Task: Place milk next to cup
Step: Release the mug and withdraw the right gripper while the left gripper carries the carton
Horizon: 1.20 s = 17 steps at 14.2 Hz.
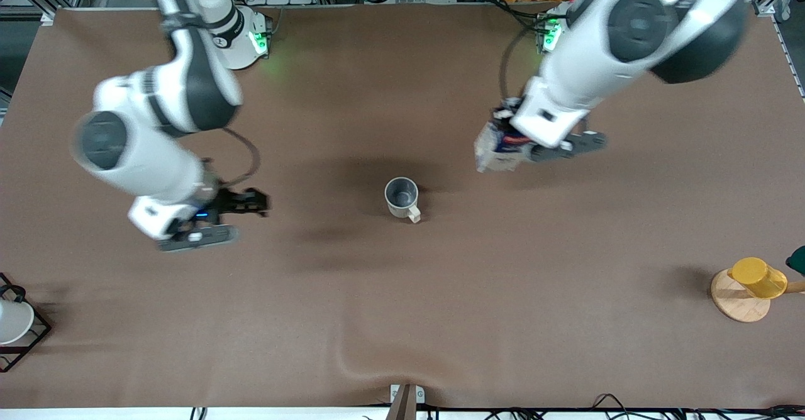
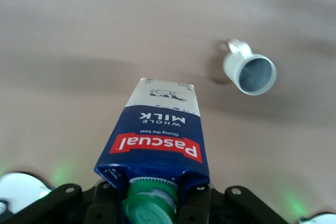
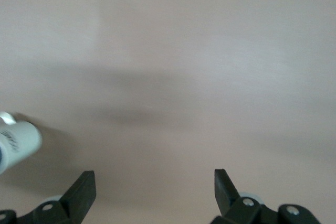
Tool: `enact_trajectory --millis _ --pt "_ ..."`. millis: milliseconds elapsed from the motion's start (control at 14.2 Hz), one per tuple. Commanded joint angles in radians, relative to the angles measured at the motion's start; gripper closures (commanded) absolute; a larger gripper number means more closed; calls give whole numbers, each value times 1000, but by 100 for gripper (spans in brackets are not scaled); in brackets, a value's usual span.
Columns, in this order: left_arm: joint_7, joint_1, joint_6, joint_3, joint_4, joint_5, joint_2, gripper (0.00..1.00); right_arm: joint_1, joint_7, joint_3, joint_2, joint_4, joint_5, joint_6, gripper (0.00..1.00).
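The milk (image 1: pixel 495 151), a dark blue carton with a red label and a green cap, hangs above the table with my left gripper (image 1: pixel 512 146) shut on its top. In the left wrist view the milk (image 2: pixel 157 135) points down at the cloth and my left gripper (image 2: pixel 153 205) clamps it at the cap. The cup (image 1: pixel 401 197), a cream mug with a grey inside, stands upright mid-table, apart from the carton. The cup (image 2: pixel 250 72) shows off to one side of the carton. My right gripper (image 1: pixel 255 202) hovers open and empty toward the right arm's end; its fingers (image 3: pixel 84 190) stand wide with the cup (image 3: pixel 16 142) at the view's edge.
A yellow cup (image 1: pixel 758 277) sits on a round wooden stand (image 1: pixel 737 300) at the left arm's end. A black wire rack (image 1: pixel 28 338) with a white cup (image 1: pixel 11 320) stands at the right arm's end. The brown cloth (image 1: pixel 365 357) has a ridge near the front edge.
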Motion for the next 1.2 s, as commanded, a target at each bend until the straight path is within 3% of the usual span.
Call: enact_trajectory --millis 0,212,494,847,1129 --pt "-178 -137 91 5 75 3 109 65 -98 -104 8 -76 -32 -18 -77 0" --pt "-284 -304 117 31 153 116 224 65 -140 -121 0 -186 -30 -116 -177 0" --pt "-257 -496 128 221 181 119 298 65 -346 -113 137 -257 10 -156 -341 0" --pt "-218 -519 252 243 181 119 364 64 -462 -89 221 -309 7 -147 -369 0" --pt "-161 -519 269 247 176 142 415 64 -467 -90 217 -309 11 -159 -383 0"
